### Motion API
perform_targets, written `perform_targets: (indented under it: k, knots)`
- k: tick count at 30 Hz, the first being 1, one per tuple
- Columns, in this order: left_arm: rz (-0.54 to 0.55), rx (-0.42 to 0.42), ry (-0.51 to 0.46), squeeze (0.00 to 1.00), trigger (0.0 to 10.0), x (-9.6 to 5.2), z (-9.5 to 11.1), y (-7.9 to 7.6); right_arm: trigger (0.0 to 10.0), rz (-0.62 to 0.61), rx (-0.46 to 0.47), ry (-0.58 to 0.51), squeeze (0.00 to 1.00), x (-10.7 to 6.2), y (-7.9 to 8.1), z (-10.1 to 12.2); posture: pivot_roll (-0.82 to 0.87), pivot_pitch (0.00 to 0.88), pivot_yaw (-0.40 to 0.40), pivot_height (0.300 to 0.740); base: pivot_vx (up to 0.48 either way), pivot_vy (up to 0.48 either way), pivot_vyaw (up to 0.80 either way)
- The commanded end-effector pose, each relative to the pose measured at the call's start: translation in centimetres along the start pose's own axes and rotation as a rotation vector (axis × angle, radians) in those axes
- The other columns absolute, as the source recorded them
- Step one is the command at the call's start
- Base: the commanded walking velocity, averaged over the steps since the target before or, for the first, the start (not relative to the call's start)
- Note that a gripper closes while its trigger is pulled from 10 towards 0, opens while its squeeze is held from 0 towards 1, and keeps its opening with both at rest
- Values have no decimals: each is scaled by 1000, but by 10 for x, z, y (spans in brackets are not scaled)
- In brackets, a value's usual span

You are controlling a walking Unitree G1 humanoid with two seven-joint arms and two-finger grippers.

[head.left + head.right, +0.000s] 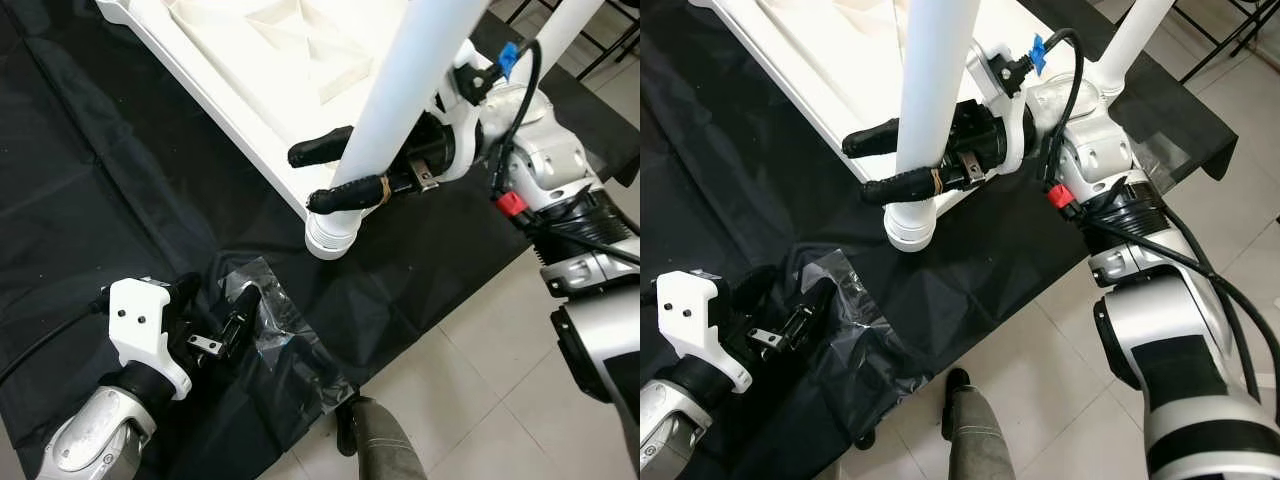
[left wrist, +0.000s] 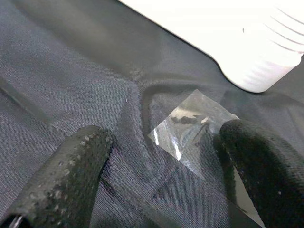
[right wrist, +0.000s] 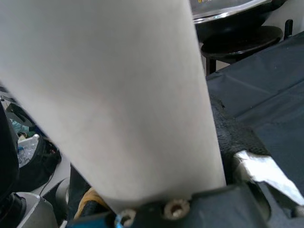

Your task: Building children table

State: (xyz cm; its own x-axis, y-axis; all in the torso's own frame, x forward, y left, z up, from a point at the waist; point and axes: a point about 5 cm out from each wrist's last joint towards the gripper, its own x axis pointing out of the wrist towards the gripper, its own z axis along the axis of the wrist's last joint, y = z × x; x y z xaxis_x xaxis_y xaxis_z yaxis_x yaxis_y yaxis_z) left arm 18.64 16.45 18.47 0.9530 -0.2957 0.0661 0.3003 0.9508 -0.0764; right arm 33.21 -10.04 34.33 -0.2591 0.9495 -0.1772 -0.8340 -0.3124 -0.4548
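Leg: white tubular table leg (image 1: 420, 90) stands upright at the near corner of the overturned white tabletop (image 1: 215, 60); its ribbed collar (image 1: 330, 232) sits at that corner just above the black cloth (image 1: 90, 170); whether the thread is fully home cannot be told
Right claw: right claw (image 1: 330, 172) clamped round the leg low down, one black finger on either side of the tube, just above the collar; the right wrist view shows the pale tube pressed against the finger pad
Left claw: left claw (image 2: 161, 175) spread wide and holding nothing, low over the cloth, its two black fingers (image 2: 71, 175) straddling a clear plastic bag (image 2: 194, 133) that lies flat on the cloth near the collar
Handling: leg looks rigid, hollow and light, smooth enough to slip in a twisting grip; a hold low on the tube, close to the collar, should give the best turning purchase and least wobble; tabletop looks stiff moulded plastic, ribbed underneath, likely to slide on the cloth if pushed sideways
Bag: thin, limp and glossy film; probably hard to pinch flat, easier taken at a raised crease or edge
Setting: cloth spread over a tiled floor (image 1: 480, 380); a second white leg (image 1: 1130, 35) rises at the far corner; person's foot (image 1: 375, 435) at the cloth's edge
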Motion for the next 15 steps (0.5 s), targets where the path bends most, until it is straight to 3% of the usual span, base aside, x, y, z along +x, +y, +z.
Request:
perform_targets:
  k: [1,15]
  knots:
    - [2,7,29,0,10000,-5,-2,0,10000,11,70,83,0,-1,5,-21,-21,429,-64,740,0,0,0]
    - [2,5,27,0,10000,-4,-2,0,10000,-140,109,145,0,7,-6,-33,-30,431,-69,740,0,0,0]
